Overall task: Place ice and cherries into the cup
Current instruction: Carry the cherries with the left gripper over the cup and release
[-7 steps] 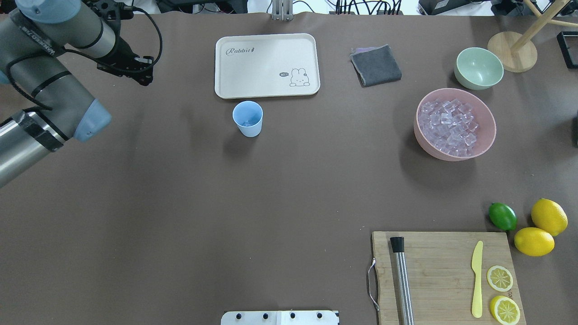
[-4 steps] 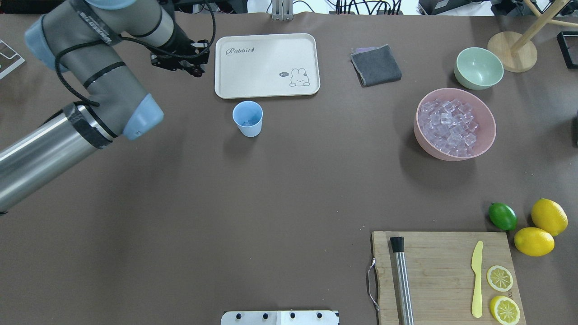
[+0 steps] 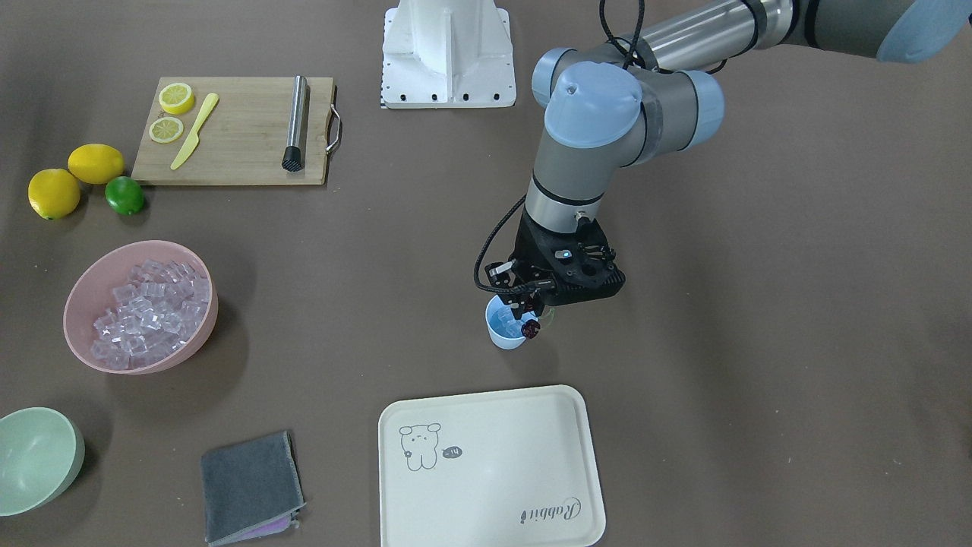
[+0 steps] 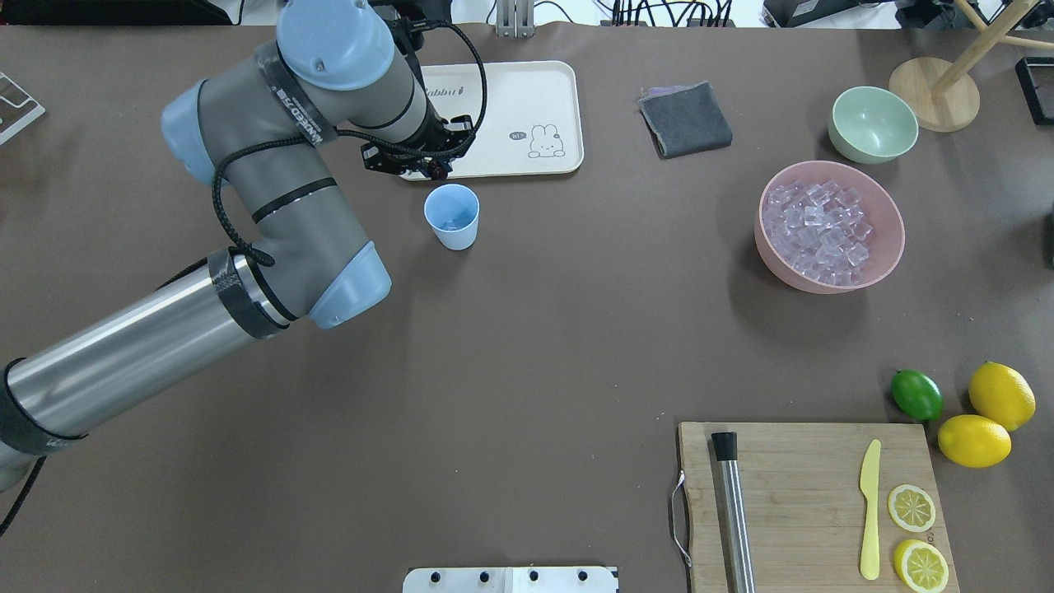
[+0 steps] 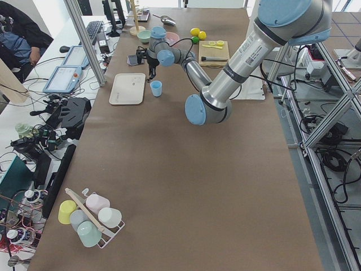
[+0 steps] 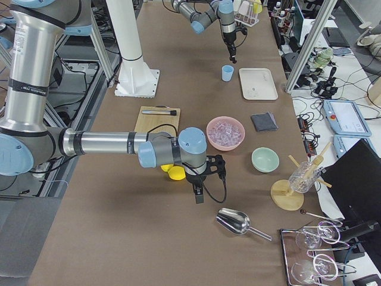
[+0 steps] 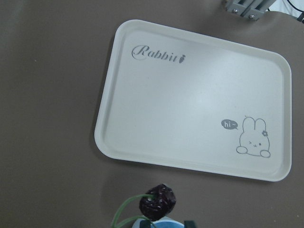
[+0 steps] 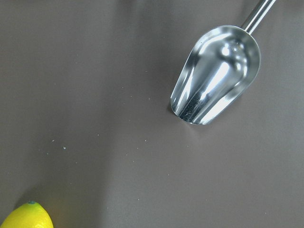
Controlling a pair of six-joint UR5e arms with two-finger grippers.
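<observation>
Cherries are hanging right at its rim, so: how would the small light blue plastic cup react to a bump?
The small light blue plastic cup looks thin and light, so a bump would probably slide it. It tapers to a narrower base, so it might tip. The few clear ice cubes inside likely add little ballast.

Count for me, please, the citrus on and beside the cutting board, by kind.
Whole lemons: 2
Lime: 1
Lemon slices: 2
Total: 5
</observation>
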